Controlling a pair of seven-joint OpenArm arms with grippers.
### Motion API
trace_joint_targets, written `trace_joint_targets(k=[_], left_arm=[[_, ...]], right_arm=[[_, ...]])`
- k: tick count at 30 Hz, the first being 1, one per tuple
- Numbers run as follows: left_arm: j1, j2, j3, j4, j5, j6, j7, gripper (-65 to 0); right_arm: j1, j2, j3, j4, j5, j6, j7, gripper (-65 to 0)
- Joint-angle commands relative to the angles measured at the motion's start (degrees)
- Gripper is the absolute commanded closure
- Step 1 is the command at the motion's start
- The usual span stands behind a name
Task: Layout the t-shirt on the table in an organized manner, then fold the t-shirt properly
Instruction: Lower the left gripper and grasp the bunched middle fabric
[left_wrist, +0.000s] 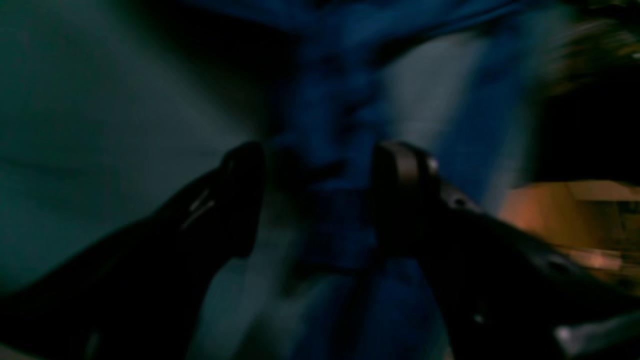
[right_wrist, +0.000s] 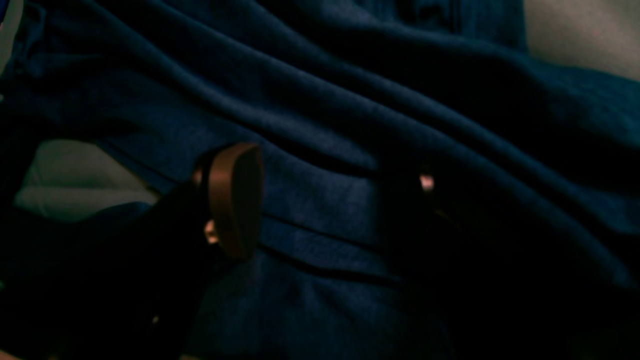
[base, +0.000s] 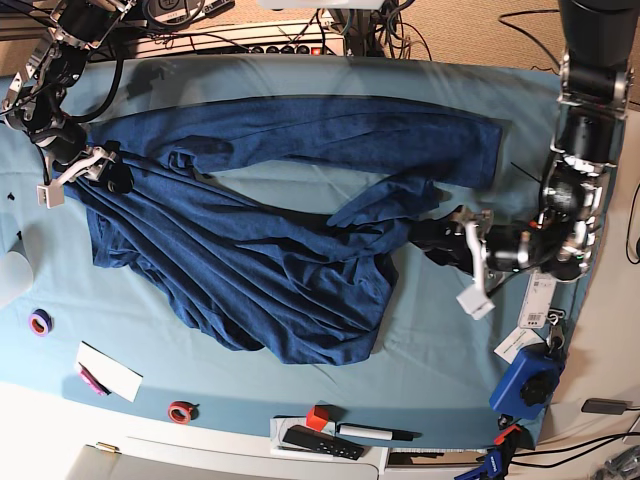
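A: Where does the t-shirt (base: 260, 270) lie?
B: Crumpled on the desk (base: 430, 350), long axis left-to-right, one sleeve reaching right.
A: The right gripper (base: 100, 165)?
B: Fingers apart above the cloth.
A: The left gripper (base: 450, 235)?
B: Blurred; fingers apart above the cloth.

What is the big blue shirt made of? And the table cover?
The t-shirt looks like soft, matte knit fabric: it droops into loose wrinkles and shows a fine heathered texture. The table cover seems a thin, smooth teal cloth, lying flat with few creases.
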Motion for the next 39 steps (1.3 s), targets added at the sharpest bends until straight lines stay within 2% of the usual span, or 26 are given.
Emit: trace_joint_targets(k=[1,3,8,10,15,18,21,26,32,36,39], left_arm=[[-1.4,0.6,-0.4,0.9,0.4,-0.4,-2.3,-34.5],[-1.4,2.5,-0.4,0.9,3.1,1.2,-3.5,-33.8],[-1.4,6.8,-0.4,0.9,3.5,1.1,-3.7,-31.2],[-1.4,8.9,-0.4,0.9,7.3,1.7,-4.7,-31.2],[-1.4,13.3,-0.4,0.8,19.4,6.6,-10.5,-31.2],[-1.4,14.9,-0.4,0.8,22.3,8.2,-12.6,-29.3],[-1.4,16.3,-0.4,0.8,22.4,8.2,-12.5,-28.9],[-2.4,17.1,-0.4,0.8,22.0,6.6,-12.7,-28.9],[-5.9,17.1,-0.4,0.7,21.8,6.5,-12.7,-28.9],[-6.8,17.1,-0.4,0.7,22.6,8.7,-12.8,-28.9],[-6.6,17.4,-0.4,0.4,28.0,11.1,-12.9,-28.9]], right_arm=[[0.5,1.3,0.3,0.7,1.2,0.1,1.4,-37.1],[0.5,1.3,0.3,0.8,1.2,0.1,1.4,-37.1],[0.5,1.3,0.3,0.8,1.2,0.1,1.4,-37.1],[0.5,1.3,0.3,0.8,1.2,0.1,1.4,-37.1],[0.5,1.3,0.3,0.8,1.2,0.1,1.4,-37.1],[0.5,1.3,0.3,0.7,1.2,0.1,1.4,-37.1],[0.5,1.3,0.3,0.8,1.2,0.1,1.4,-37.1],[0.5,1.3,0.3,0.7,1.2,0.1,1.4,-37.1],[0.5,1.3,0.3,0.8,1.2,0.1,1.4,-37.1],[0.5,1.3,0.3,0.7,1.2,0.1,1.4,-37.1],[0.5,1.3,0.3,0.7,1.2,0.1,1.4,-37.1]])
